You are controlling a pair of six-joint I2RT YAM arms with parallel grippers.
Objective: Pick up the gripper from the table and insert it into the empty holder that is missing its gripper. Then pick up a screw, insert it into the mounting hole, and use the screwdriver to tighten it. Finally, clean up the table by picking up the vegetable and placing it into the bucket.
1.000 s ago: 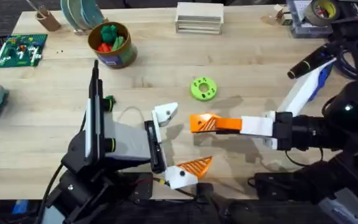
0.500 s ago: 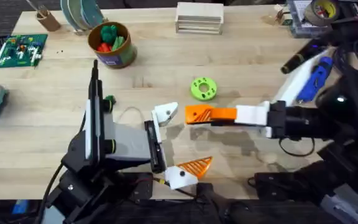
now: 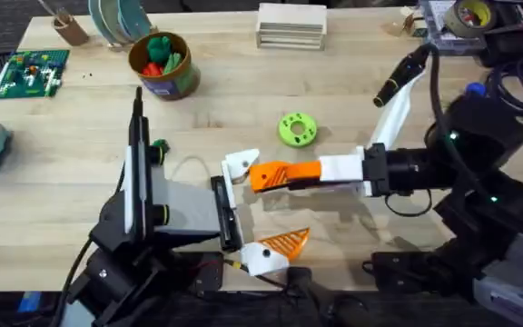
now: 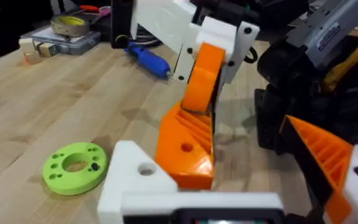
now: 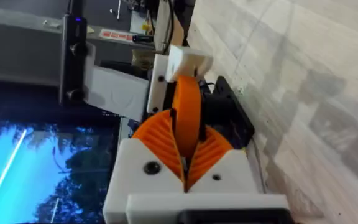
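Nearest the bases, the left hand lies sideways with its 2 mounts spread wide: one carries a ribbed orange finger, the white holder is bare. The right hand pinches the orange gripper, a lattice-faced wedge, right against that holder. Farther back on the plank-grain surface sit the green holed disc, the screwdriver with its blue handle, and the bucket.

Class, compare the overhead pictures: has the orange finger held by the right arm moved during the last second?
Yes. The orange finger has travelled left, passing below the fixed green disc, and now reaches the white holder on the left arm.
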